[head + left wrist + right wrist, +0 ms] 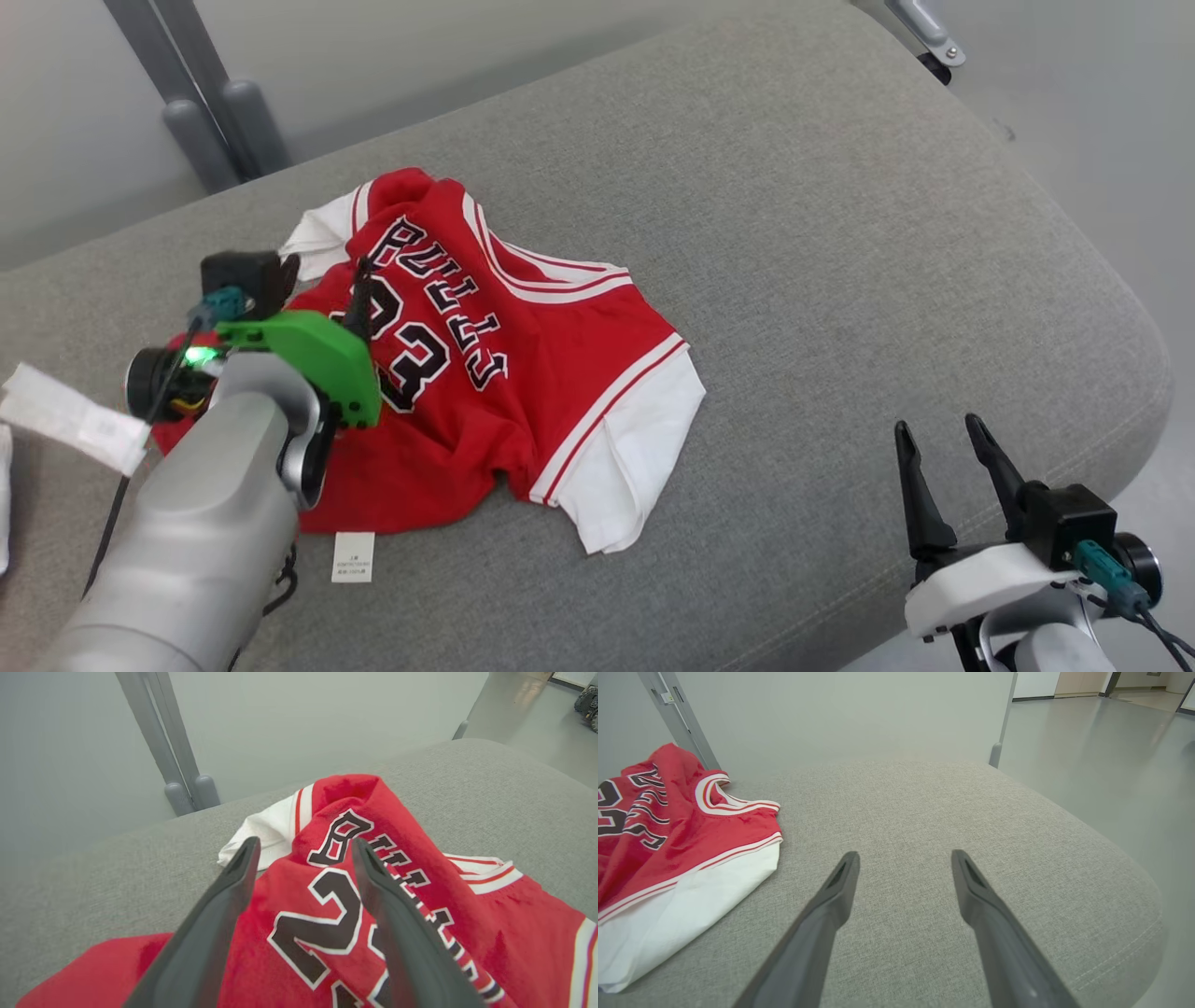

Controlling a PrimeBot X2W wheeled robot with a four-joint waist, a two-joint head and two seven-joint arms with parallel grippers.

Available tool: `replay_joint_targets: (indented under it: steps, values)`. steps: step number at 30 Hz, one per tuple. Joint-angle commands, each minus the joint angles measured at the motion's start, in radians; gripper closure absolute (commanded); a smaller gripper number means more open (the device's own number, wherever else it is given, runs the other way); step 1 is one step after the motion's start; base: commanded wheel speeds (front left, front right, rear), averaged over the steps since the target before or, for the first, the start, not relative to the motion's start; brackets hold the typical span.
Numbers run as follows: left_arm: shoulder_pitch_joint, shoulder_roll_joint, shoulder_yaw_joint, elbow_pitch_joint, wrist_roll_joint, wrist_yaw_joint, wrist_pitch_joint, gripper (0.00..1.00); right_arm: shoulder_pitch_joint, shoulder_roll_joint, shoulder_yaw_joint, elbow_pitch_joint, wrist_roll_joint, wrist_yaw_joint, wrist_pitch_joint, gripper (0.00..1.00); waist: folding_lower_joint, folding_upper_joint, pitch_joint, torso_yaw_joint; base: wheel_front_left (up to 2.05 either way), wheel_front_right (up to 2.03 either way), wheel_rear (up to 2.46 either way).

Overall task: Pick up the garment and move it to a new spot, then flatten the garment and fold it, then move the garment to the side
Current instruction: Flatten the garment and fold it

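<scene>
Red basketball jersey (485,373) is lying crumpled on the left part of the grey upholstered seat (840,233), so flattening, folding and moving it aside all seem to be waiting. Left gripper (303,847) is hovering over the printed number, jaws wide and empty; right gripper (938,427) is idling well apart, jaws wide too.
</scene>
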Motion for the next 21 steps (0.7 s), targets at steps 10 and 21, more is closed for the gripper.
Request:
replay_joint_targets:
  steps: [10, 21]
  values:
    - [0.384, 0.172, 0.109, -0.413, -0.03, 0.146, -0.022, 0.0, 0.09, 0.001, -0.038, -0.018, -0.015, 0.0, -0.003, 0.0, 0.0, -0.0001, -0.074, 0.12, 0.0, 0.0, 0.0]
    - [0.585, 0.251, 0.067, -0.695, -0.024, 0.229, 0.027, 0.0, 0.055, -0.002, -0.023, -0.02, -0.007, 0.0, -0.003, 0.0, 0.0, -0.0001, -0.025, 0.176, 0.0, 0.0, 0.0]
